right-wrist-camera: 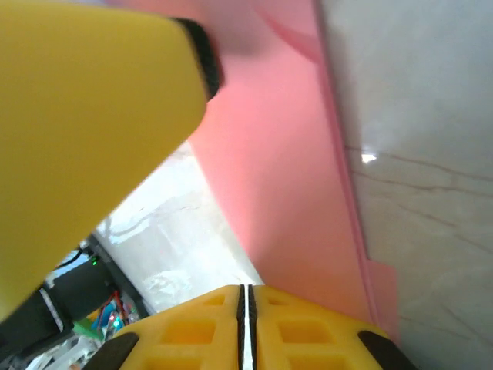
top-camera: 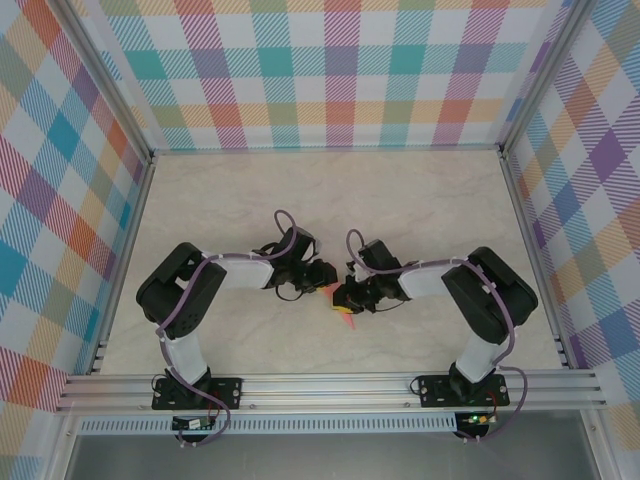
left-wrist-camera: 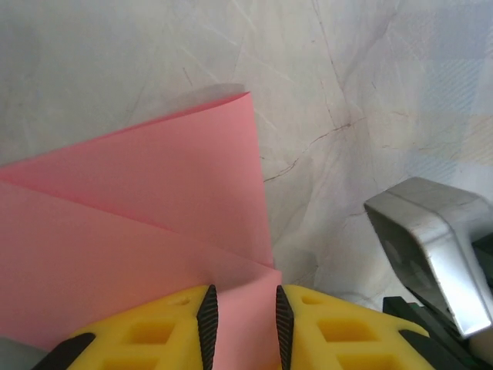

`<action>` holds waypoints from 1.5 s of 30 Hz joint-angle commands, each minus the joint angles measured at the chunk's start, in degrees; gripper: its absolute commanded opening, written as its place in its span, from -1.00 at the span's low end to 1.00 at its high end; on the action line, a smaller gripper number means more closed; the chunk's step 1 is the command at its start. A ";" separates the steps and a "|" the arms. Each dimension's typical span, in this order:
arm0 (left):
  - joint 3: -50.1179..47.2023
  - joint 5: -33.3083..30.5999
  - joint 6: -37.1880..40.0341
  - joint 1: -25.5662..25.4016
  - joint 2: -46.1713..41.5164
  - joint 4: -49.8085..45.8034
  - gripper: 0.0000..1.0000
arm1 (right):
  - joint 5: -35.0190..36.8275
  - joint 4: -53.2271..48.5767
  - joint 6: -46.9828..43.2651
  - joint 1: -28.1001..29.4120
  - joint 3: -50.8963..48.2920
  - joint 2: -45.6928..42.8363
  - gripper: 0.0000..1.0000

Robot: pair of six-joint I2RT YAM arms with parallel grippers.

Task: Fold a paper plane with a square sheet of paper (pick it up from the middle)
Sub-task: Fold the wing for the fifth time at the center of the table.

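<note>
Since both grippers crowd over it, we get little of the paper plane (top-camera: 341, 311) from the top view. It is a small pink sliver on the table (top-camera: 420, 200), in the near half, about midway between the left and right edges. The sliver's long axis runs roughly far-to-near, tilted slightly toward the right edge. Which end is the nose we cannot tell. The left gripper (top-camera: 322, 275) sits just at its far-left side and the right gripper (top-camera: 350, 298) right over it, the two nearly touching.

The left wrist view gives us fold detail too small to read from above. Here the paper plane (left-wrist-camera: 154, 216) is two overlapping salmon-pink layers, the upper one ending in a corner that points away from the left gripper (left-wrist-camera: 243, 308). The jaws stand apart with pink paper in the gap; whether the pads touch it we cannot tell. A silver metal block (left-wrist-camera: 431, 247) sits at the right over the table (left-wrist-camera: 370, 77).

In the right wrist view the right gripper (right-wrist-camera: 246, 301) has its pads pressed together, a hairline between them. The paper plane (right-wrist-camera: 293, 193) runs lengthwise away from the tips, one long edge against the table (right-wrist-camera: 431, 154). It is not pinched. A blurred yellow finger (right-wrist-camera: 92, 116) of the left gripper hangs close over the paper.
</note>
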 commanded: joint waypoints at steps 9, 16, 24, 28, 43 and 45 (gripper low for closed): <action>-0.79 -3.26 0.02 0.60 3.19 -5.01 -0.43 | 1.61 -3.22 -0.17 0.45 -9.41 -7.12 -0.68; -0.63 -2.70 0.16 0.96 3.77 -5.07 -0.43 | 3.07 -8.75 -2.21 0.43 -12.78 -11.90 -0.67; -0.88 -1.90 0.02 0.96 3.92 -4.32 -0.43 | 6.18 -16.08 -4.20 0.43 -14.57 -18.56 -0.64; -0.81 -1.44 0.12 0.96 3.68 -4.32 -0.43 | 5.17 -15.39 -3.98 0.52 -12.85 -24.31 -0.58; -0.59 -0.89 0.02 1.00 3.68 -4.55 -0.42 | 5.82 -11.67 -5.63 2.80 -4.05 -10.25 -0.57; -0.73 -0.98 0.11 0.98 3.64 -4.61 -0.42 | 6.19 -12.22 -5.29 2.76 -5.66 -9.53 -0.59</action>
